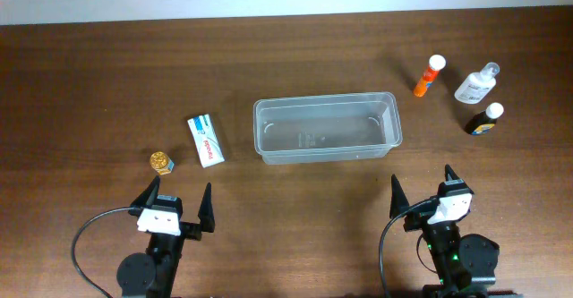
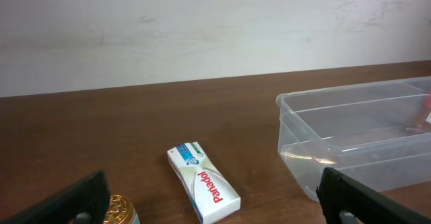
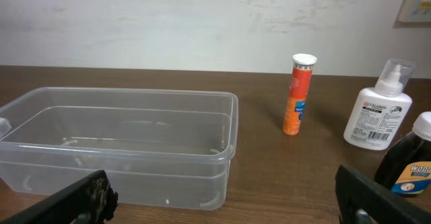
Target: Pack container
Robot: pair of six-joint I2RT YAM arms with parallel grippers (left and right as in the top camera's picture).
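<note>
The clear plastic container [image 1: 326, 129] lies empty at the table's middle; it also shows in the left wrist view [image 2: 357, 136] and the right wrist view [image 3: 121, 150]. A white Panadol box [image 1: 206, 140] [image 2: 203, 190] and a small gold-lidded jar [image 1: 161, 162] [image 2: 118, 210] lie to its left. An orange tube [image 1: 429, 75] [image 3: 297, 95], a white pump bottle [image 1: 476, 84] [image 3: 378, 114] and a dark bottle with a white cap [image 1: 483, 119] [image 3: 412, 162] stand at the right. My left gripper [image 1: 178, 201] [image 2: 215, 207] and right gripper [image 1: 421, 187] [image 3: 229, 204] are open and empty near the front edge.
The dark wooden table [image 1: 89, 83] ends at a pale wall along the back. Black cables loop beside both arm bases at the front.
</note>
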